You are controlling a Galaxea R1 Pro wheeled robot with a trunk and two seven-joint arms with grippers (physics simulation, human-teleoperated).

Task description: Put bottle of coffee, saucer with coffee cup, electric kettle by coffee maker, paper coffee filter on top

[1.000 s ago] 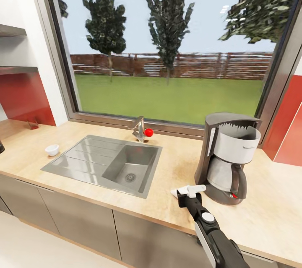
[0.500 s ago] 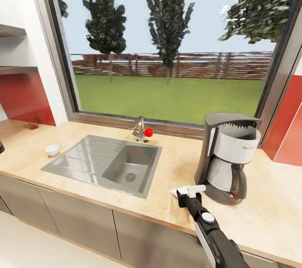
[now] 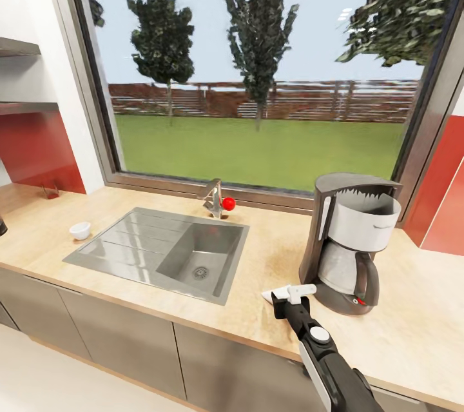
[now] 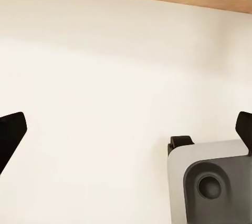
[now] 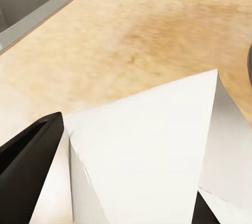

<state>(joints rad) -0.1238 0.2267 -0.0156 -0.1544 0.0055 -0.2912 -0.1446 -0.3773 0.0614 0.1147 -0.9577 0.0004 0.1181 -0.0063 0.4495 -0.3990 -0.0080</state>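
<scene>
Nothing has shifted since the earlier head frames: arm, filter and machine sit exactly as they did, camera unmoved.

Paper coffee filter [image 3: 269,296]: white cone, held in the right end effector [image 3: 289,296] above the desk [image 3: 270,257], its point sticking out toward 9 o'clock from the fingers. In the right wrist view the filter [image 5: 152,150] lies between the two dark fingertips [image 5: 29,166], which close narrowly on it; wood grain passes beneath.

Coffee maker [image 3: 351,241]: upright on the desk at 3 o'clock from the held filter, near it but apart. Dark grey body, white-silver front, glass carafe with black handle, small red switch at the base. Its top is bare of any filter.

Right arm [image 3: 328,367]: enters from 5 o'clock of the head view, black and white, reaching up to the desk's front edge.

Sink [image 3: 161,251]: steel, set into the desk at 9 o'clock from the filter, well apart, drainboard on its far side. Faucet [image 3: 214,198] behind the basin, with a red ball [image 3: 228,204] just beside it.

Small white cup [image 3: 80,229]: on the desk past the drainboard, toward 9 o'clock.

Window [image 3: 258,70]: behind the desk, showing lawn, fence, trees.

Left end effector [image 4: 126,129]: in the left wrist view, dark fingertips stand wide apart at the frame's edges, nothing between them, pale floor [image 4: 105,77] below.
</scene>
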